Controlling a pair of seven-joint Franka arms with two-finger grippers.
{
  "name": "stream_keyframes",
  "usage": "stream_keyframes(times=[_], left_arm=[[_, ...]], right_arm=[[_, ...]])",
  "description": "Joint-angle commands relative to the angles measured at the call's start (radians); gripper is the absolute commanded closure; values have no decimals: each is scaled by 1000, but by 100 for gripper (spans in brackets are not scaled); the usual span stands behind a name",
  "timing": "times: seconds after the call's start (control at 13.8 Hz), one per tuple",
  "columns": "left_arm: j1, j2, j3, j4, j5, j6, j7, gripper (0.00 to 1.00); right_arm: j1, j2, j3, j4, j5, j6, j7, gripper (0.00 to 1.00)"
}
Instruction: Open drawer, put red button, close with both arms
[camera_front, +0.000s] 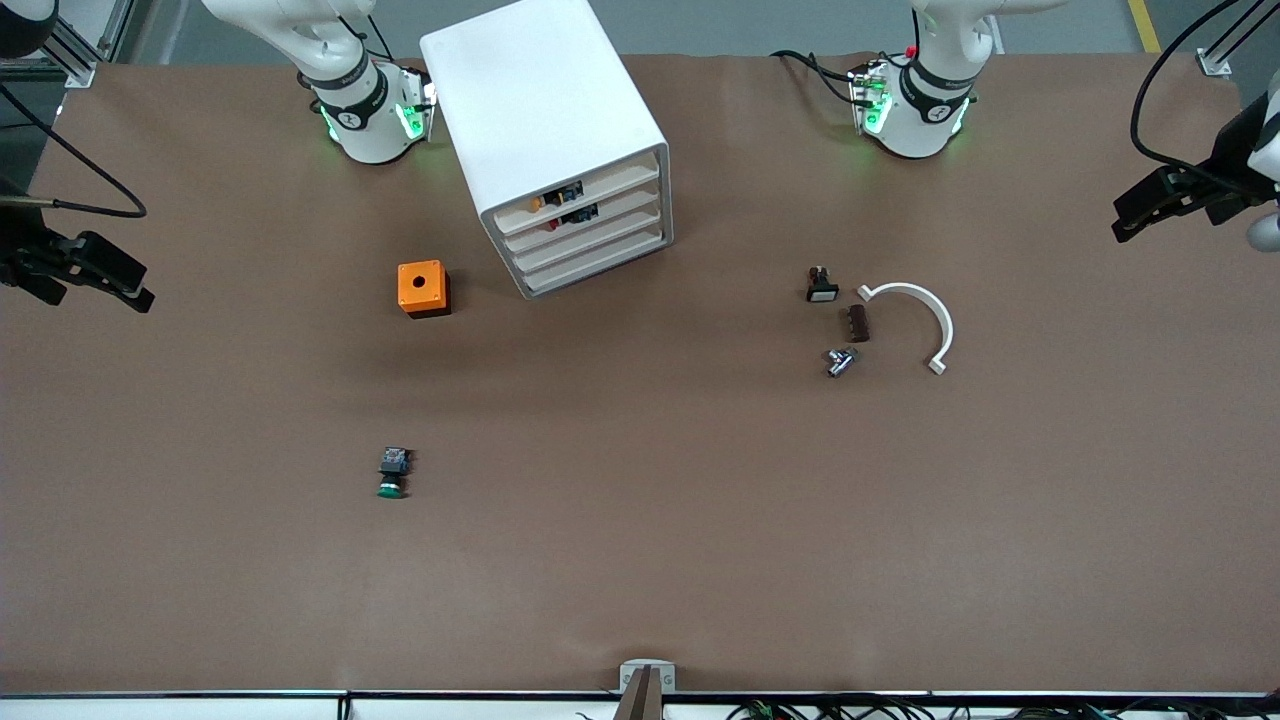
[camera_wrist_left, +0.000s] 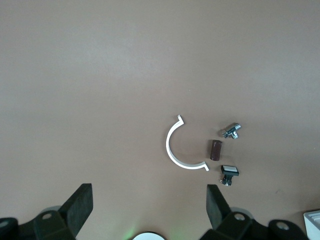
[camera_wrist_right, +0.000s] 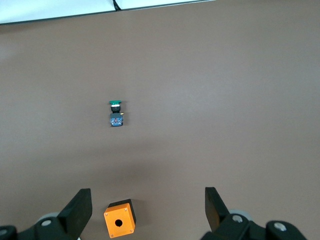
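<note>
Red shows in the closed second drawer (camera_front: 590, 217) of the white cabinet (camera_front: 545, 120): the red button (camera_front: 553, 225) lies inside. Both grippers hang spread and empty, left gripper (camera_wrist_left: 148, 207) over the table's left-arm end, right gripper (camera_wrist_right: 148, 210) above the orange box (camera_wrist_right: 119, 218).

Cabinet (camera_front: 555, 130) sat on the bench (camera_front: 640, 560) between the two arm bases, all four drawers shut; red button (camera_front: 553, 225) was inside the drawer (camera_front: 585, 217), second from top. Box (camera_front: 423, 288) sat beside the cabinet toward the right arm's end, twin button (camera_front: 392, 474) nearer the front camera. Curved clip (camera_front: 915, 320), cylinder (camera_front: 858, 323) and two small parts were clustered toward the left arm's end.
</note>
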Motion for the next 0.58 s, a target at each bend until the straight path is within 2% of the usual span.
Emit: stream_keyframes(times=[0.0,0.22,0.51], left_arm=[[-6,-27,-10,-27,-12,1,20,0],[-3,-32,-44,-52,-12,1,6,0],[0,-3,-41,-3,-10,1,14,0]], right_arm=[[-11,-12,14,-12,-11,6,13,0],[-11,-12,12,-12,-11,6,13,0],[-13,-12,12,-12,-19,9,13,0]])
